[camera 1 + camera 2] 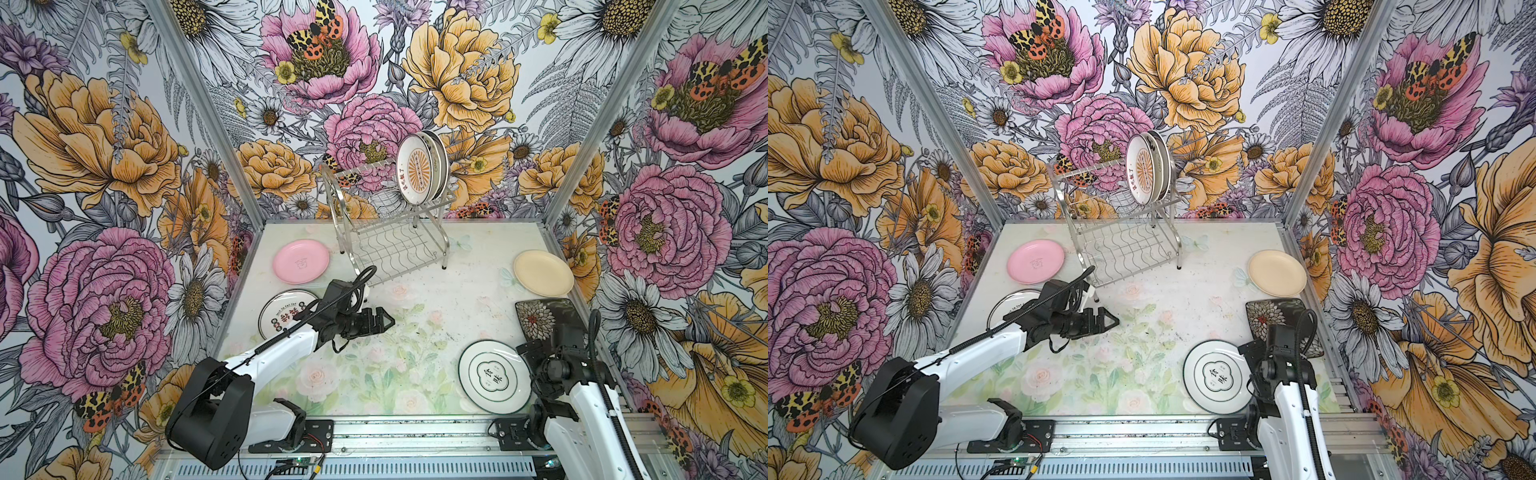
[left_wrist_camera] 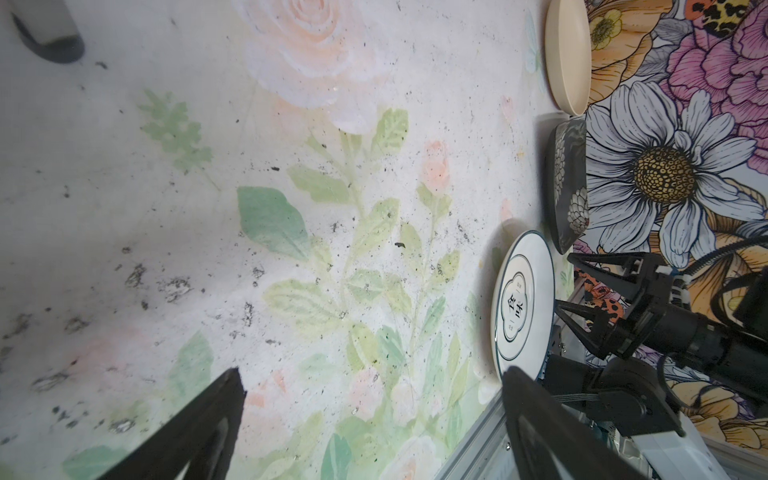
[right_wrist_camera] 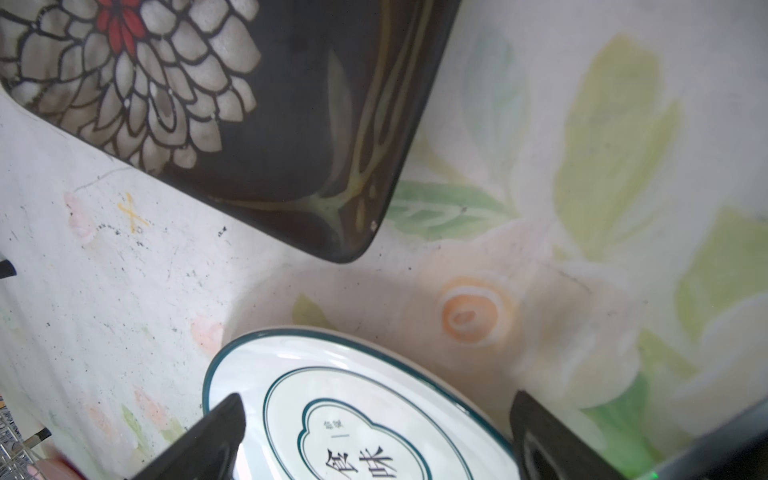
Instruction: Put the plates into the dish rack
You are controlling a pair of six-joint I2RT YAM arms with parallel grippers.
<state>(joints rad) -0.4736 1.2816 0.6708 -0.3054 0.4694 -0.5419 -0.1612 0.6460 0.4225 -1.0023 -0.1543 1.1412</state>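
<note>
At the back edge of the worktop, about midway along: rack, two tiers of wire. Upright at the right end of its upper tier: sunburst plate, face turned left, with further rims packed close behind; cannot tell how many.

Flat on the worktop, five more. Near the back left corner, just left of the rack: pink plate. In front of it along the left edge, partly under the left arm: red-lettered plate. On the right edge toward the back: cream plate. Just in front of that, also on the right edge: square plate, dark with white blooms. Near the front right corner, close to the square plate but apart from it: green-rimmed plate.

Left gripper low over the worktop left of centre, pointing right, fingers spread wide with only bare worktop between. Right gripper over the right part of the green-rimmed plate's rim, beside the square plate's near corner, fingers likewise spread wide, clamping nothing; cannot tell whether a tip touches the rim.
</note>
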